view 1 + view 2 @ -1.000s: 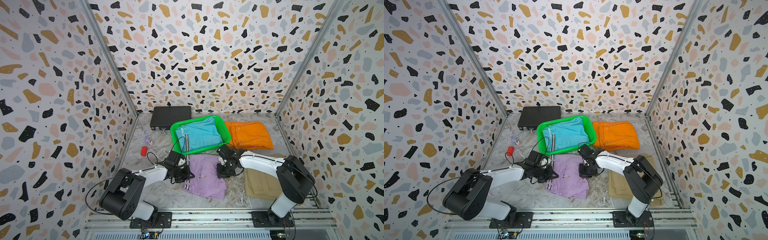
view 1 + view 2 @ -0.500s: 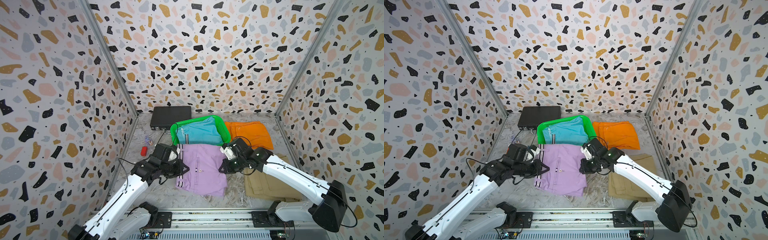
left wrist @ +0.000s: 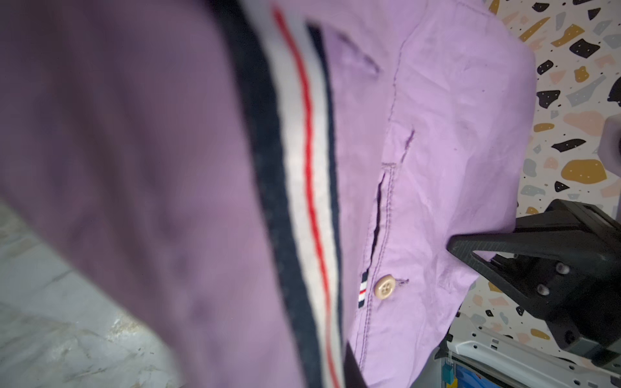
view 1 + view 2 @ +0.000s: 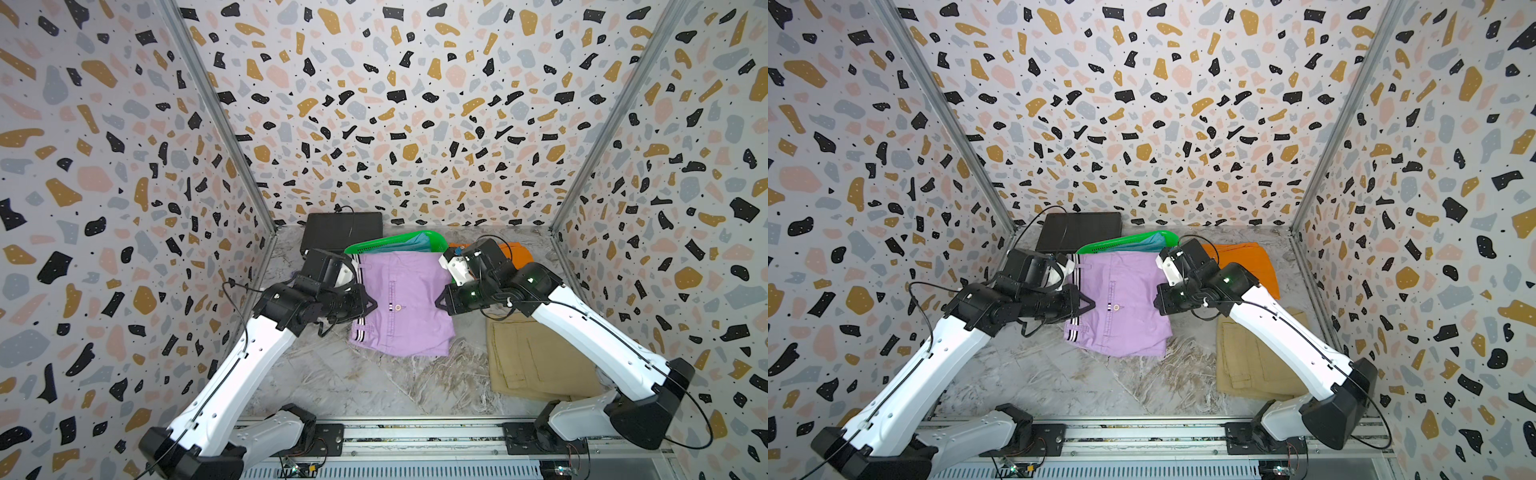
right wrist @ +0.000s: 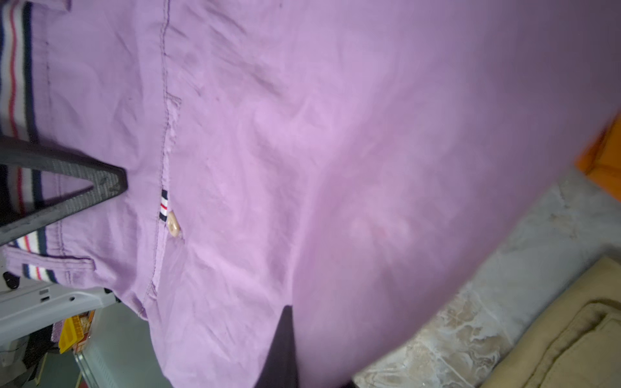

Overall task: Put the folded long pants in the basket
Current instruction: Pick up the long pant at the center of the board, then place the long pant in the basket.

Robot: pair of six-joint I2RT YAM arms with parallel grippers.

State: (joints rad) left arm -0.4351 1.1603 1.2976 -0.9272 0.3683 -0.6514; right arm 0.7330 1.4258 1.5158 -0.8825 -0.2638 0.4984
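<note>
while clamped tight on left and right edges of lilac pants, holds cloth spread aloft between left gripper and right gripper, just near of basket.

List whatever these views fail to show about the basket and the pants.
- Basket inside: in both top views the held-up lilac pants cover all but its far rim; only a corner of the cyan pants shows.
- Orange pants: partly behind the right arm in both top views.
- Left wrist view: the near fold of the lilac pants is out of focus.
</note>
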